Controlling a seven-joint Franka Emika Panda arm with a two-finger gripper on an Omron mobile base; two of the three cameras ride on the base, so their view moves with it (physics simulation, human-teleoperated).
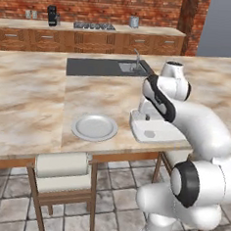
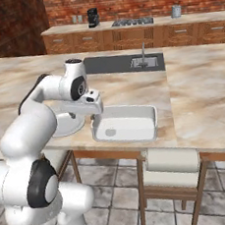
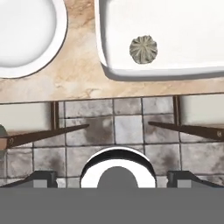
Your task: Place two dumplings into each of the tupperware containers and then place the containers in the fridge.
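Over the beige marbled stone island counter (image 1: 34, 106) now, and the large white rectangular tupperware tray (image 2: 128, 124) serves as the anchor for everything here. Just to its left, in the left base view, sits a round white-grey plate (image 1: 94, 127), flat on the stone and apart from the tray. The same plate (image 3: 24, 35) curves into the upper left of the hand view, a strip of counter between it and the tray (image 3: 166, 39).

Onto the tray itself: one small lumpy beige dumpling (image 3: 143, 49) lies on its white floor, near the corner closest to the plate and to the counter's front edge. In the right base view that dumpling (image 2: 111, 132) reads as a faint spot in the tray's near left part.

Above the tray's plate-side end hangs the white arm's two-finger gripper (image 3: 113, 177), fingers spread wide, nothing between them. The dark fingertips (image 3: 41, 177) frame grey floor tiles below the counter edge.

Beyond the tray, set into the counter, lies a dark grey sink (image 1: 109, 67) with a thin metal tap (image 1: 137, 59). Below the tray's front edge stands a wooden chair with a cream cushion (image 2: 171, 164).
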